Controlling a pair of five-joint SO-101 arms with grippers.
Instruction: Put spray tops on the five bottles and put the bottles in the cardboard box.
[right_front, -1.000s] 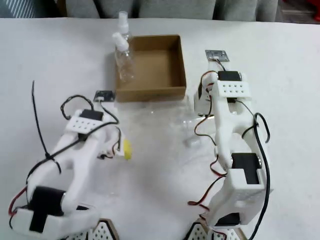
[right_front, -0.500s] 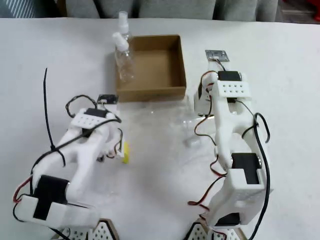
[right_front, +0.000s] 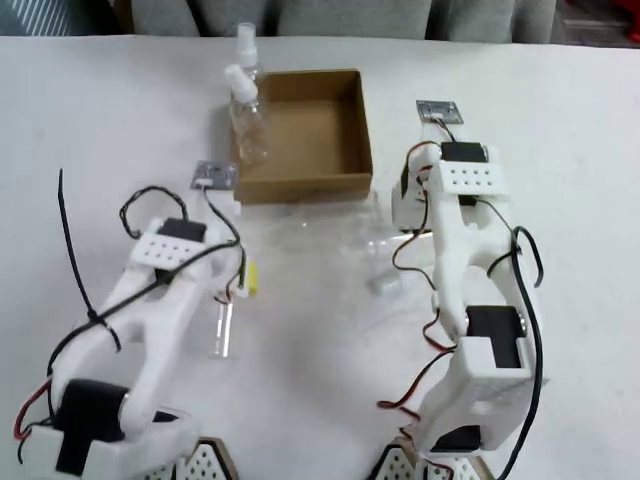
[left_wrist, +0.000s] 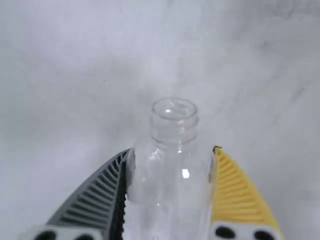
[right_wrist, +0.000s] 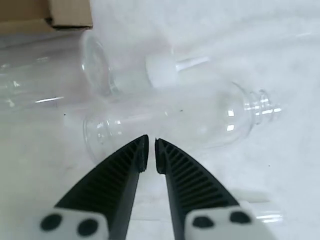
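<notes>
Your left pincer (left_wrist: 171, 152) is clamped on a clear bottle (left_wrist: 170, 172), grey finger on one side and yellow on the other. It grips the body below the shoulder, which leaves the open neck free, and that is likely why it is held this way: a spray top can go on without the fingers in the way. From the high view, that bottle (right_front: 221, 330) sits towards the near-left part of the worktop (right_front: 560, 150).

Your right pincer (right_wrist: 151, 145) has its fingers drawn together with nothing between them. It hangs over a second uncapped bottle (right_wrist: 170, 122) lying on its side just in front of the cardboard box (right_front: 300, 186), which sits towards the far edge.

The right wrist view gives you what the high view barely does. It shows a loose spray top (right_wrist: 161, 71) with its dip tube lying just beside that bottle, and another clear bottle (right_wrist: 45, 85) against the box's corner. The high view gives the count: two capped bottles (right_front: 247, 115) stand at the box's left wall, though whether either is inside it is hard to say.
</notes>
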